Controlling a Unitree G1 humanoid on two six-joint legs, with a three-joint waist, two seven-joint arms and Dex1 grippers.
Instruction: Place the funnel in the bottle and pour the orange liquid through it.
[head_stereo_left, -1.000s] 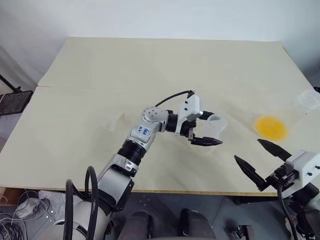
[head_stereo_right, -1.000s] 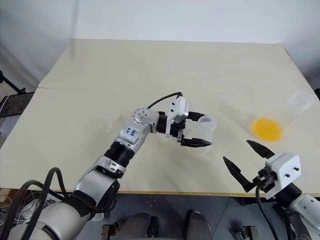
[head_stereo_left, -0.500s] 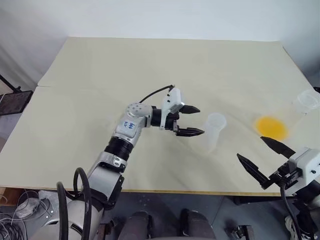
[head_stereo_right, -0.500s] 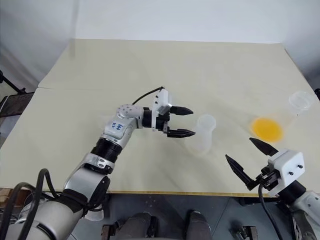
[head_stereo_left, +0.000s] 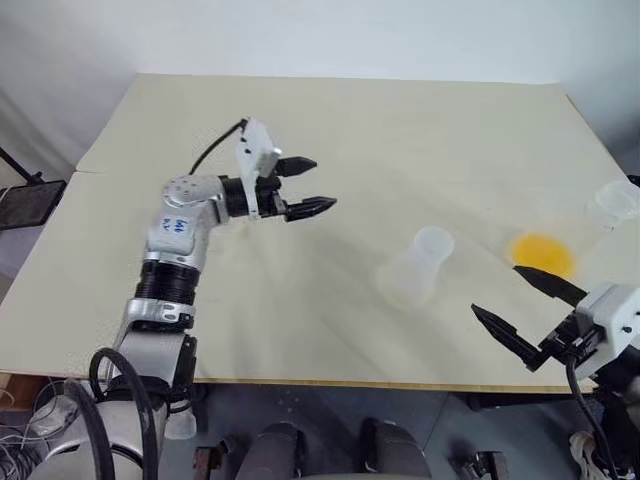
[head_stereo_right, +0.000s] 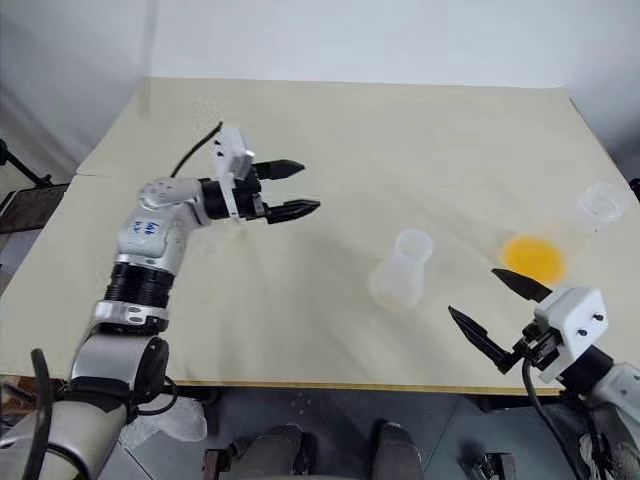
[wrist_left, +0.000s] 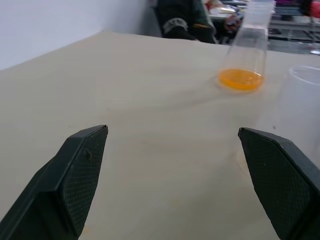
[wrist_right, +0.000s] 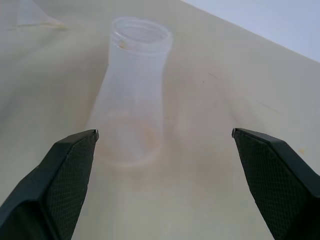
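The bottle (head_stereo_left: 413, 268), a whitish flask, stands upright on the table right of centre. To its right, a clear container (head_stereo_left: 610, 205) holds the orange liquid (head_stereo_left: 542, 252) as a round patch at its base. Beyond the bottle, the right wrist view shows the funnel (wrist_right: 33, 14) as a clear cone on the table. My left gripper (head_stereo_left: 322, 183) hovers open and empty over the table's left half, well left of the bottle, its fingers pointing toward it. At the front right edge my right gripper (head_stereo_left: 495, 291) stands open and empty, aimed at the bottle (wrist_right: 132, 115).
The pale table (head_stereo_left: 330, 120) has a seam running across its left part and bare surface at the back. Its front edge lies just below my right gripper. A person in dark clothing (wrist_left: 185, 20) sits beyond the table's right side.
My left gripper has pulled away from the bottle's neck, swinging left and toward the back, still open. The bottle stays standing where it was. My right gripper has barely shifted.
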